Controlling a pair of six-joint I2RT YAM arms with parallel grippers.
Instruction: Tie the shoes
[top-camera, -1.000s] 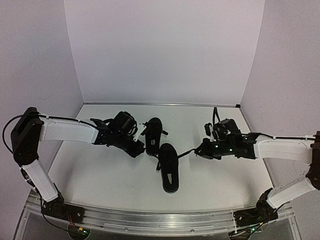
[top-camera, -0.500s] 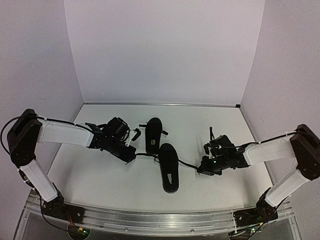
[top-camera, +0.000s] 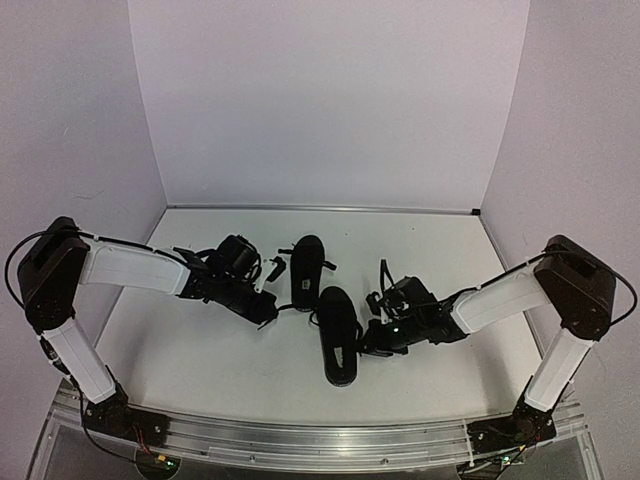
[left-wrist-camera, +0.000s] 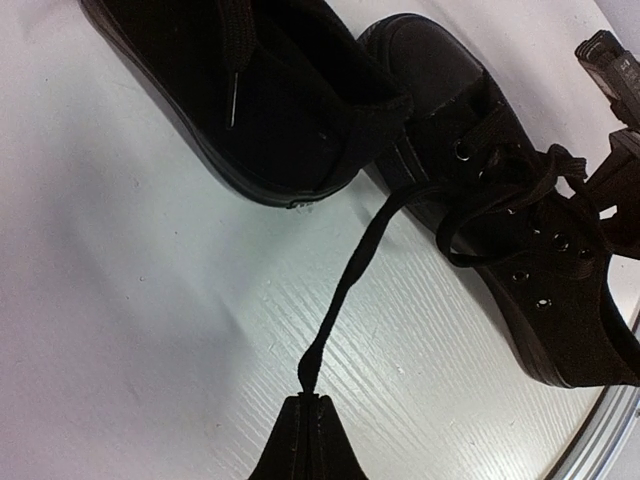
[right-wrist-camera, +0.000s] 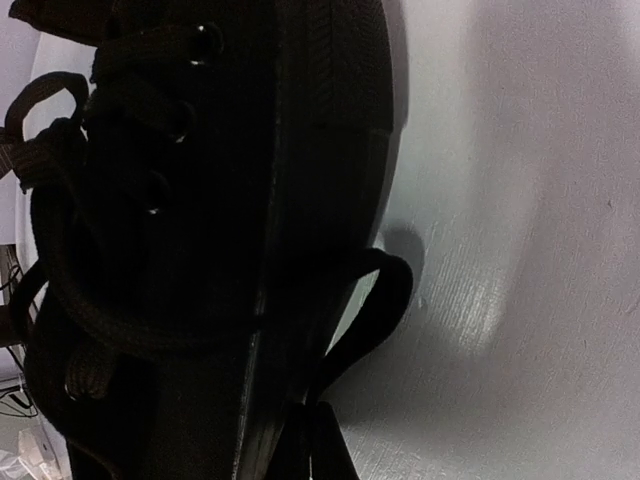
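Black shoe (top-camera: 338, 335) beside right end effector (top-camera: 367, 347), left end effector (top-camera: 268, 311) apart — laces (left-wrist-camera: 345, 300) pinched

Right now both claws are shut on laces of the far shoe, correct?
Not the far shoe: the laces belong to the near shoe. The left wrist view shows the left claw pinching a lace running to it; the right claw is shut on its other lace.
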